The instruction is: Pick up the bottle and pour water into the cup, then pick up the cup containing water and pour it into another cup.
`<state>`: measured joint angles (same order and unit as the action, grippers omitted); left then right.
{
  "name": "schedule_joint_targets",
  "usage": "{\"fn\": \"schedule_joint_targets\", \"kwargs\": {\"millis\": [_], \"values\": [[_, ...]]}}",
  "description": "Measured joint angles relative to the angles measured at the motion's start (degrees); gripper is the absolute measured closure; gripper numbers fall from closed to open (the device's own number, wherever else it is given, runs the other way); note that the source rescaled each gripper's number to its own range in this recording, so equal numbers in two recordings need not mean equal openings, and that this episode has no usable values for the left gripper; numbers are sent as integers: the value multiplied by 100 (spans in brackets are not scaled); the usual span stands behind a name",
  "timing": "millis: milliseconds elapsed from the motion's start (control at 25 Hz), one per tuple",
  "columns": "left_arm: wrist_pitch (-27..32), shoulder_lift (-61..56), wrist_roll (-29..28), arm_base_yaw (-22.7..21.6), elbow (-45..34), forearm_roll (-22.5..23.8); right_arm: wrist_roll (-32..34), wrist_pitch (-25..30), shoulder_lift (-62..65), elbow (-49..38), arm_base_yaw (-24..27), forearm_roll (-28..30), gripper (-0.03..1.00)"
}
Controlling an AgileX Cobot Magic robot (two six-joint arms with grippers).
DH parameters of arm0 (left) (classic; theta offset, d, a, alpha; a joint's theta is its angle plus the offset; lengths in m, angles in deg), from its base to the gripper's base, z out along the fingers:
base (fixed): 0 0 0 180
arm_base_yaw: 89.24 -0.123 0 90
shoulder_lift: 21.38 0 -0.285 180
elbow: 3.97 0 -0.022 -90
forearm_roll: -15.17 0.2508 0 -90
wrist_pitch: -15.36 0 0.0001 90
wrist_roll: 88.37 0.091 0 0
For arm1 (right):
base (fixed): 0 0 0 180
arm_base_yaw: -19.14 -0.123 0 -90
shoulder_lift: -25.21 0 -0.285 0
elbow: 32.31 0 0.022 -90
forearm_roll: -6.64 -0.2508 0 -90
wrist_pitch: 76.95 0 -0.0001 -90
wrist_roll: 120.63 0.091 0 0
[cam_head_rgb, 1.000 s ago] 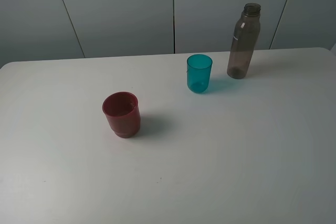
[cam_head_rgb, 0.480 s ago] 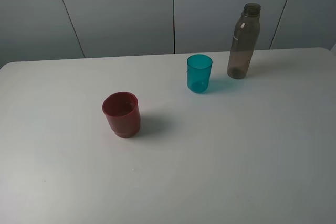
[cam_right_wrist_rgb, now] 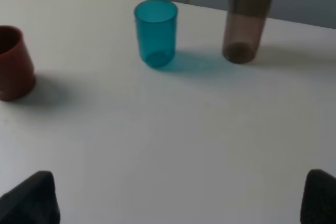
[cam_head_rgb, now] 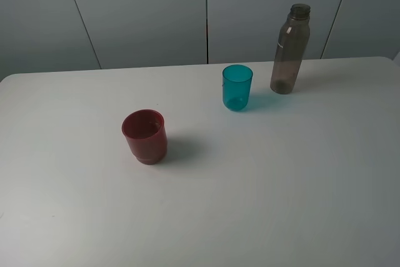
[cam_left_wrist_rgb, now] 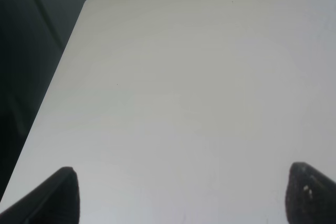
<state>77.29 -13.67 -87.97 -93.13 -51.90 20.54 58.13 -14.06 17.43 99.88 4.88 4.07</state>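
Observation:
The smoky grey-brown bottle (cam_head_rgb: 290, 49) stands upright at the back right of the white table (cam_head_rgb: 281, 179), uncapped. Just left of it and slightly nearer stands the teal cup (cam_head_rgb: 237, 87). The dark red cup (cam_head_rgb: 145, 136) stands further left and nearer the front. Neither arm shows in the exterior high view. In the right wrist view, my right gripper (cam_right_wrist_rgb: 176, 200) is open and empty, well short of the teal cup (cam_right_wrist_rgb: 155, 32), bottle (cam_right_wrist_rgb: 248, 17) and red cup (cam_right_wrist_rgb: 13, 64). My left gripper (cam_left_wrist_rgb: 186, 198) is open over bare table, holding nothing.
Grey wall panels (cam_head_rgb: 206, 10) rise behind the table's far edge. The left wrist view shows the table's rounded far-left corner (cam_left_wrist_rgb: 94, 1) with a dark drop beyond it.

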Motion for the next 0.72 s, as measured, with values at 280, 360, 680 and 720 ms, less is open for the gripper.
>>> {"fn": "schedule_joint_targets", "kwargs": {"millis": [280,360,680,720], "values": [[0,0,0,0,0,0,0,0,0,0,1500,0,-3],[0,0,0,0,0,0,-14,-3,0,0,1560,-11,-3],[0,0,0,0,0,0,7,-3,0,0,1563,-102,-3],[0,0,0,0,0,0,7,-3,0,0,1563,-102,-3]]}}
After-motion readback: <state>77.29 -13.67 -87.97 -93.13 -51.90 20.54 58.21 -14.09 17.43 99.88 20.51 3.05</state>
